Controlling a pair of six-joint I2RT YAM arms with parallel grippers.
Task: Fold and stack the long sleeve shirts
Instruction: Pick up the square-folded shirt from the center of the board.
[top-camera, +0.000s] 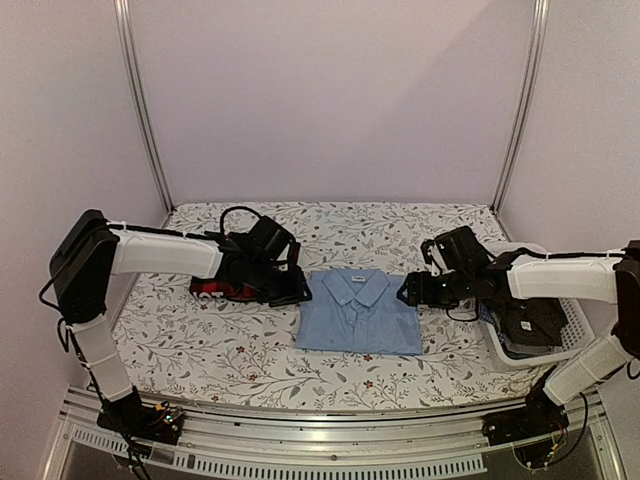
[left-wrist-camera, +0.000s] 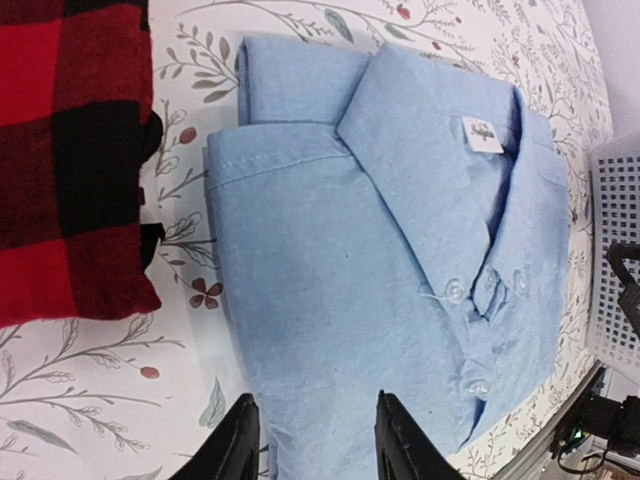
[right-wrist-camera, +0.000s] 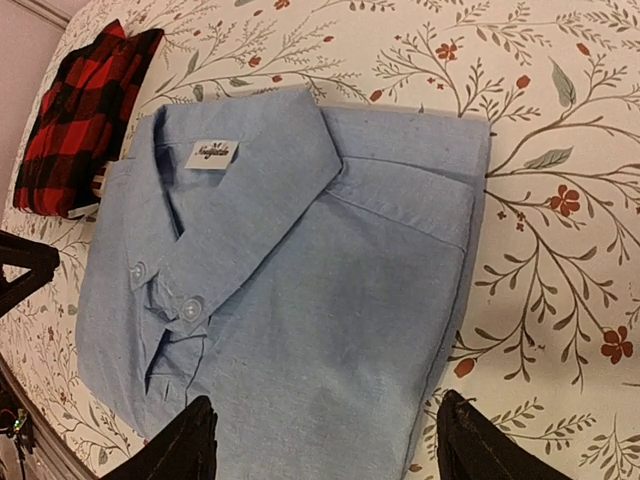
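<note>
A folded light blue shirt (top-camera: 360, 312) lies collar-up in the middle of the table. A folded red-and-black plaid shirt (top-camera: 213, 290) lies to its left, partly hidden under my left arm. My left gripper (top-camera: 300, 290) hovers at the blue shirt's (left-wrist-camera: 380, 250) left edge. This gripper (left-wrist-camera: 315, 425) is open, its jaws apart over the cloth and clamping nothing. My right gripper (top-camera: 405, 295) is at the shirt's right edge. It (right-wrist-camera: 328, 425) stands wide open above the blue cloth (right-wrist-camera: 300, 260). The plaid shirt (right-wrist-camera: 80, 120) shows beyond it.
A white plastic basket (top-camera: 572, 335) stands at the right edge of the table with dark clothing (top-camera: 530, 325) inside, and its mesh wall (left-wrist-camera: 620, 250) shows in the left wrist view. The floral tablecloth (top-camera: 220, 350) covers the table. Metal frame posts rise at the back corners.
</note>
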